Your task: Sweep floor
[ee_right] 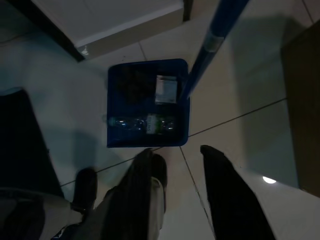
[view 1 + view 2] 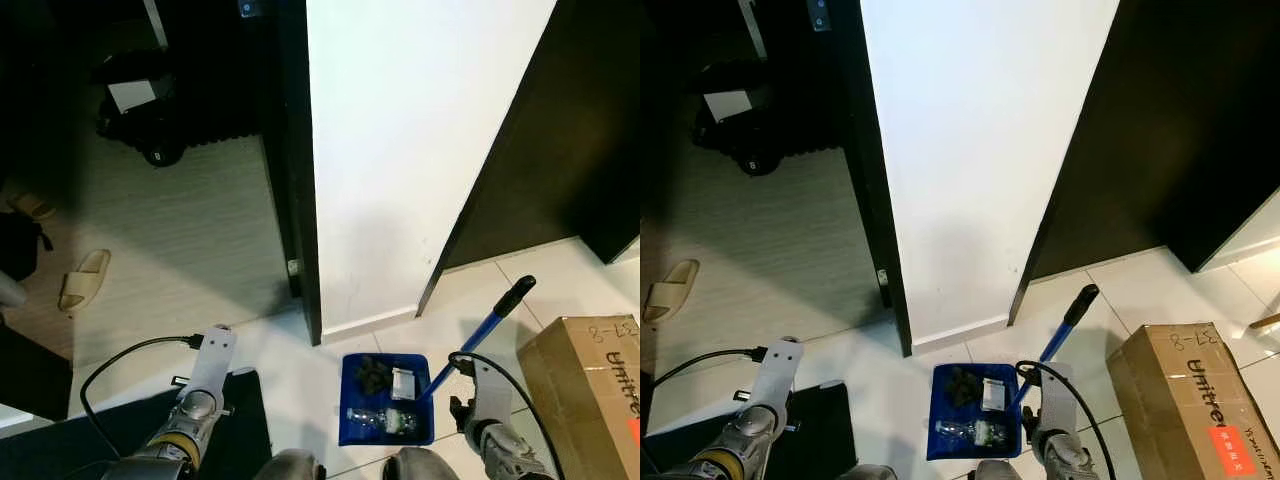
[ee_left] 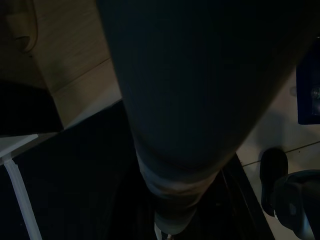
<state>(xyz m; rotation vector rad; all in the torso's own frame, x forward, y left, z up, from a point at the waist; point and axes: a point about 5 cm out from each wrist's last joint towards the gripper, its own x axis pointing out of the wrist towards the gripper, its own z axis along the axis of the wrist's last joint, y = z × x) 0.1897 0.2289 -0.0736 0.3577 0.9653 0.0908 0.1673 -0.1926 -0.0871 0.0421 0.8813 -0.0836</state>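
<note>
right gripper (image 1: 180, 195) fingers apart above tile | left gripper: state unclear | blue dustpan (image 1: 148, 105) holds bottle (image 1: 142, 123)

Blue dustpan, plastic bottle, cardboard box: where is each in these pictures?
Blue dustpan (image 2: 349, 400): left eye view, on its left wall.
Plastic bottle (image 2: 380, 420): left eye view, on the clear body lying in the pan.
Cardboard box (image 2: 1200, 385): right eye view, on its brown top face.
</note>
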